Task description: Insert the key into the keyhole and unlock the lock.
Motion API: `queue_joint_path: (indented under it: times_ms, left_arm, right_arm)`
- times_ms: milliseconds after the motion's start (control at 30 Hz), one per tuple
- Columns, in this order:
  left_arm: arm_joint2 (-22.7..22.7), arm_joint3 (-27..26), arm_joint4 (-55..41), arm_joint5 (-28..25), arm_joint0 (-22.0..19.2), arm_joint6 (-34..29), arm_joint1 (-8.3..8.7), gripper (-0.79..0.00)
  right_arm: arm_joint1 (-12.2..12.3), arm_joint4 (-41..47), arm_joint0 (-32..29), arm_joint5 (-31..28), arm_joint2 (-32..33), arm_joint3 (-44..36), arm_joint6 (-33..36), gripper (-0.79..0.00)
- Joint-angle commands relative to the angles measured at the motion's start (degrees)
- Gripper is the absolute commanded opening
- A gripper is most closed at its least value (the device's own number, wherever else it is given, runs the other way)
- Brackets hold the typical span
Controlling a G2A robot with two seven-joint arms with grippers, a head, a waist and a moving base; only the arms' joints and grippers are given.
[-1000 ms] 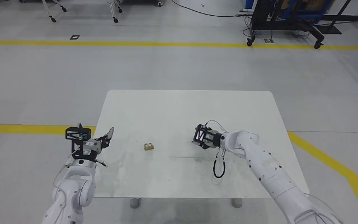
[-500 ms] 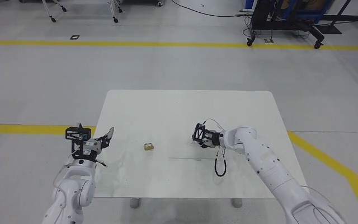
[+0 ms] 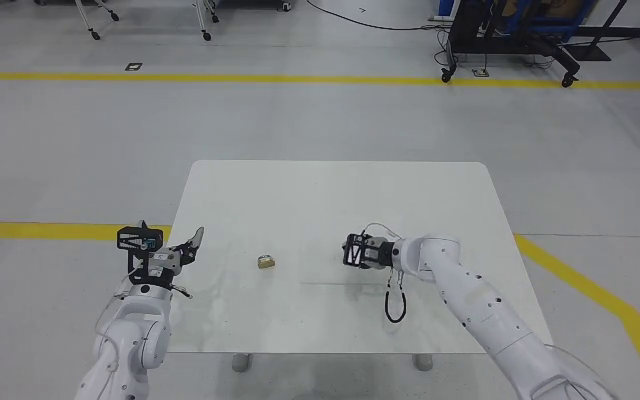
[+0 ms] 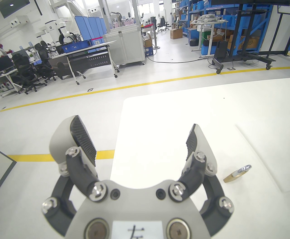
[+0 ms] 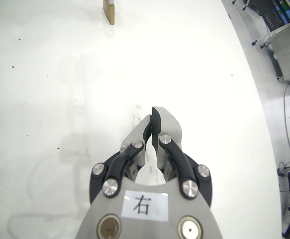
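A small brass padlock (image 3: 265, 262) with a silver shackle lies on the white table (image 3: 330, 190), left of centre. My left gripper (image 4: 136, 126) hovers at the table's left edge, fingers wide open and empty, with the padlock (image 4: 236, 174) off to one side of it. My right gripper (image 3: 347, 251) sits low over the middle of the table, pointing at the padlock (image 5: 109, 11) from a short distance. Its fingertips (image 5: 151, 120) are pressed together. No key shows between them.
A thin, pale sheet (image 4: 256, 154) covers part of the table's right half, its edge barely raised. A black cable (image 3: 392, 300) loops down from the right arm near the table's front. Bare floor with yellow lines surrounds the table.
My right gripper has shifted slightly back toward the table's front edge after nudging toward the padlock. The left arm has not moved, nor has the padlock.
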Motion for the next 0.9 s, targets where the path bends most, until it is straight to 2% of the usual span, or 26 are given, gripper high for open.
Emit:
queue_joint_path:
  times_ms: [0,233,400,533,867]
  left_arm:
    - [0.0,0.0,0.0,0.0,0.0,0.0,0.0,0.0]
    - [0.0,0.0,0.0,0.0,0.0,0.0,0.0,0.0]
    - [0.0,0.0,0.0,0.0,0.0,0.0,0.0,0.0]
    - [0.0,0.0,0.0,0.0,0.0,0.0,0.0,0.0]
    - [0.0,0.0,0.0,0.0,0.0,0.0,0.0,0.0]
  right_arm:
    - [0.5,-2.5,-1.0,0.4,0.3,-1.1,-2.5,-0.785]
    - [1.9,-3.0,-4.3,3.0,3.9,-3.8,-9.7,-0.785]
    - [2.1,8.1,-6.5,2.1,7.4,-3.9,-14.6,-0.785]
    - [1.7,19.7,-5.1,-4.4,8.2,0.1,-13.9,-0.785]
    - [1.7,19.7,-5.1,-4.4,8.2,0.1,-13.9,-0.785]
